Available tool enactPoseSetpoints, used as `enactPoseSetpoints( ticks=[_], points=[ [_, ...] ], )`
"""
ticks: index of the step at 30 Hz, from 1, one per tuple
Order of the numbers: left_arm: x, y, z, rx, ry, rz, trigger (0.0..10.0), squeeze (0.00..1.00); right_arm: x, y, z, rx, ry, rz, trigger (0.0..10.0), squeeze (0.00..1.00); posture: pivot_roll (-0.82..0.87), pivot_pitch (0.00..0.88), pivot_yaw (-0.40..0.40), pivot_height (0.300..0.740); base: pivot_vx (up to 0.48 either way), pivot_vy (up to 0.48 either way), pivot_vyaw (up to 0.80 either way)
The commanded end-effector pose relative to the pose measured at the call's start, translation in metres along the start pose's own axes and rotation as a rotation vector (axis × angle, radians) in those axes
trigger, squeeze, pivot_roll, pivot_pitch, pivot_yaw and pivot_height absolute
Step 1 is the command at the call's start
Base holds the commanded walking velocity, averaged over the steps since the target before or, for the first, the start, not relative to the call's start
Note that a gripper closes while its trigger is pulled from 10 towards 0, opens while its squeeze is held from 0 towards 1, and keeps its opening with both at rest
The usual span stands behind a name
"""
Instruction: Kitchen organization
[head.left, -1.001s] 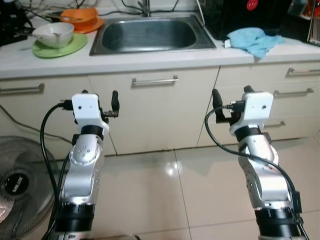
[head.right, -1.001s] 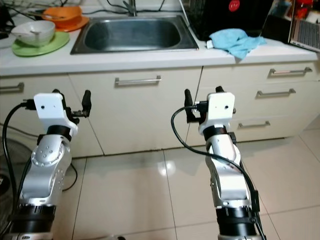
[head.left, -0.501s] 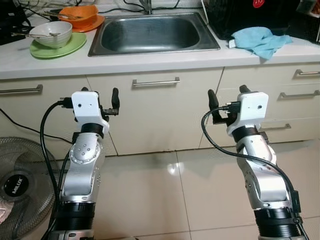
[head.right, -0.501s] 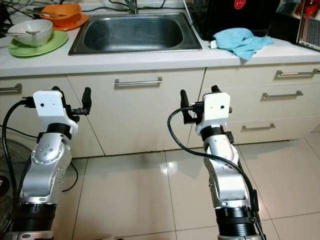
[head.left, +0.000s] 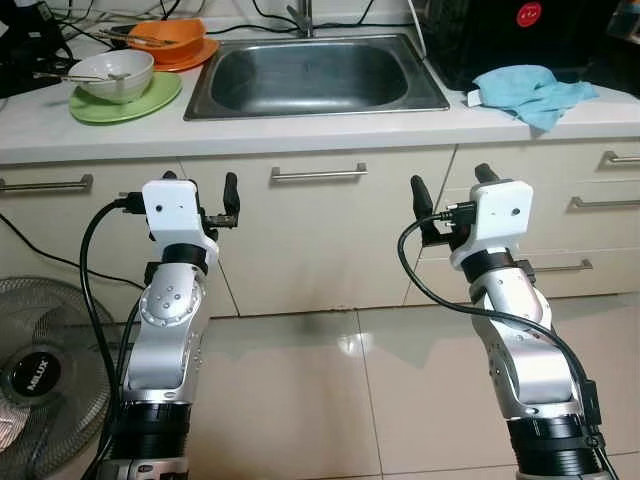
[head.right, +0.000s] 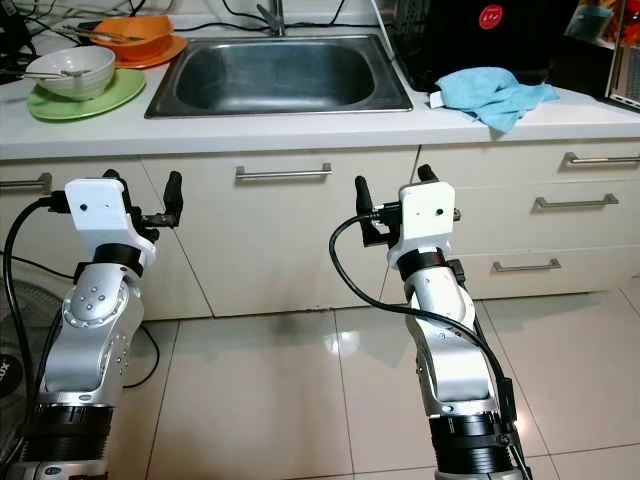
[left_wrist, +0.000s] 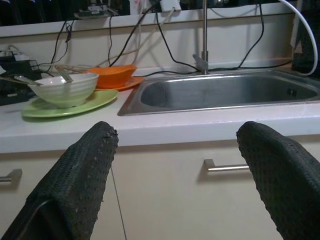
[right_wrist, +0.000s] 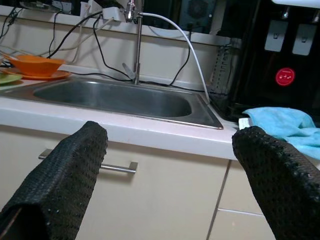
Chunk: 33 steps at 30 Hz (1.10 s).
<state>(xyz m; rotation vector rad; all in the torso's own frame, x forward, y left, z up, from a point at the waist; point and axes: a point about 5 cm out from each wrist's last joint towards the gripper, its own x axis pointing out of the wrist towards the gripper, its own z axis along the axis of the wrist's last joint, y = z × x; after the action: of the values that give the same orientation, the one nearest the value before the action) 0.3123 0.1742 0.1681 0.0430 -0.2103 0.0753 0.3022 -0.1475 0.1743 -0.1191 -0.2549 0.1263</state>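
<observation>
The robot stands before a white surface (head.left: 330, 128) whose front edge runs above cream cabinet doors with metal handles. A steel sink (head.left: 316, 75) is sunk into the middle of the surface, its tap (left_wrist: 204, 35) rising at the back edge. Toward the surface's left end a green plate (head.left: 125, 100) carries a pale bowl (head.left: 111, 75) with a utensil resting in it, and just behind it, near the back edge, an orange bowl (head.left: 165, 38) sits on an orange plate. To the right of the sink a crumpled blue cloth (head.left: 532, 88) lies near the front edge, beside a black appliance (head.right: 470, 35) with a red round mark. The left pincer (head.left: 198, 190) is raised in front of the cabinet door below the sink's left side, its fingers (left_wrist: 80, 175) spread wide and holding nothing. The right pincer (head.left: 447, 190) is raised at similar height in front of the cabinets below the sink's right side, its fingers (right_wrist: 65, 175) likewise wide apart and empty. A floor fan (head.left: 45, 370) stands on the tiled floor at the robot's left, near the left arm.
</observation>
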Motion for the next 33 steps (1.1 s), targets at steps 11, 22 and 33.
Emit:
enactPoseSetpoints(
  ticks=[11, 22, 33],
  points=[
    [0.0014, -0.0004, 0.0043, -0.009, -0.013, 0.001, 10.0, 0.00, 0.0006, 0.0002, 0.0052, -0.006, -0.026, 0.006, 10.0, 0.00, 0.01, 0.024, 0.032, 0.740, 0.469, 0.000, 0.00],
    [0.0016, -0.0005, 0.0044, -0.006, -0.012, 0.002, 10.0, 0.00, 0.0007, 0.0008, 0.0052, -0.005, -0.026, 0.010, 10.0, 0.00, 0.01, 0.025, 0.031, 0.740, 0.469, 0.000, 0.00],
    [0.0012, 0.0006, 0.0041, -0.006, -0.011, 0.008, 10.0, 0.00, 0.0008, 0.0021, 0.0056, -0.004, -0.029, 0.016, 10.0, 0.00, 0.01, 0.024, 0.031, 0.740, 0.457, 0.000, 0.00]
  ],
)
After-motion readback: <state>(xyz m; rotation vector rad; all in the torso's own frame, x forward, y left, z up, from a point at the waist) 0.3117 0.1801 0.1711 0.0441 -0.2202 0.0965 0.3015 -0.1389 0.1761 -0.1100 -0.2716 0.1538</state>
